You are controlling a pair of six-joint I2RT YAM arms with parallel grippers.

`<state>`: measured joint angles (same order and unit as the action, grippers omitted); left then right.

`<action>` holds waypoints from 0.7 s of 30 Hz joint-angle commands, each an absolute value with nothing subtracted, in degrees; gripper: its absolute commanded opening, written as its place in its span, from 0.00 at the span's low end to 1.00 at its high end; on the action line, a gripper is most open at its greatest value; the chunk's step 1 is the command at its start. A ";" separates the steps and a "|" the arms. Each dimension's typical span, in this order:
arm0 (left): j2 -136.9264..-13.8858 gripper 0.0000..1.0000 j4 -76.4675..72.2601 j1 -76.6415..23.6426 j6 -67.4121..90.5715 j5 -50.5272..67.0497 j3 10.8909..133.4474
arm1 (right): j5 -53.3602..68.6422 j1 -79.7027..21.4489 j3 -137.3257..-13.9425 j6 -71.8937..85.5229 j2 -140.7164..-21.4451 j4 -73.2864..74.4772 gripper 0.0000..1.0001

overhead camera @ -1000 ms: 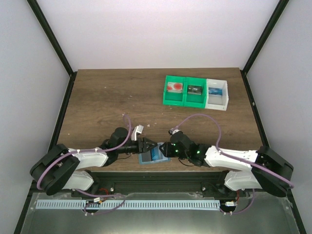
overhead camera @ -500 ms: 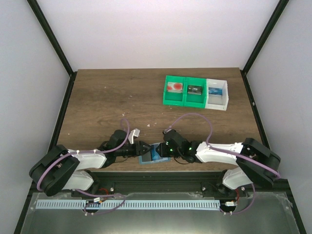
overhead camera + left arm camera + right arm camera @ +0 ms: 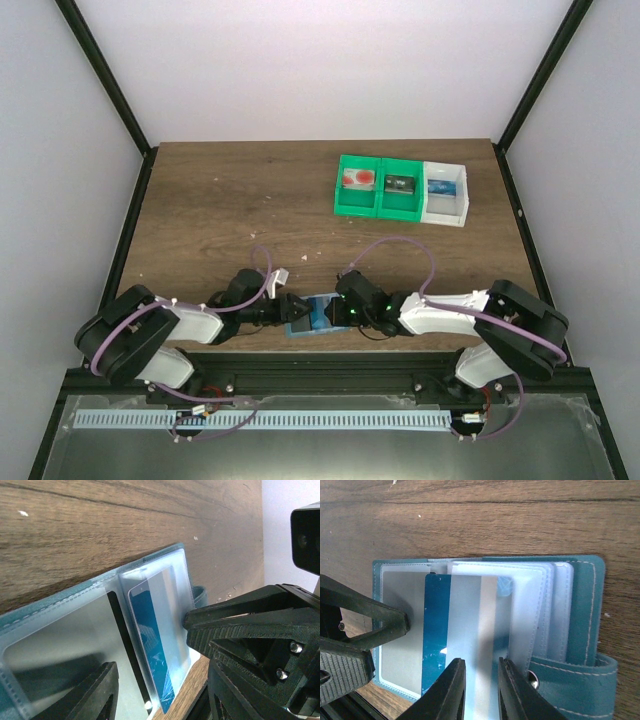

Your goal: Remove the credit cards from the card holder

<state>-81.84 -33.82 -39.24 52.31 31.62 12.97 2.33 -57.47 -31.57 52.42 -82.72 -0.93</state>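
Left fingers [image 3: 97,692] stand apart, one tip on the clear left pocket of the card holder [image 3: 585,605]. It lies open at the tabletop's [image 3: 230,200] near edge, between both arms. A blue credit card [image 3: 437,630] with a pale stripe pokes partly out of a pocket. Right fingers [image 3: 451,690] sit narrowly apart over it; whether they grip it, I cannot tell.
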 commanded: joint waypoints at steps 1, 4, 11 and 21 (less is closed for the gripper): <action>-83.91 0.49 -38.91 -38.94 53.06 32.55 12.34 | 2.46 -57.82 -29.43 53.58 -84.40 -1.98 0.16; -85.58 0.46 -41.40 -39.02 53.91 33.37 12.15 | 2.81 -57.83 -28.74 53.94 -84.56 -2.83 0.16; -87.97 0.22 -44.52 -38.97 54.95 34.51 12.27 | 2.72 -57.83 -28.24 54.13 -84.25 -3.14 0.15; -88.19 0.00 -43.56 -38.95 52.70 36.54 13.40 | 2.61 -57.83 -28.60 53.82 -84.41 -2.88 0.16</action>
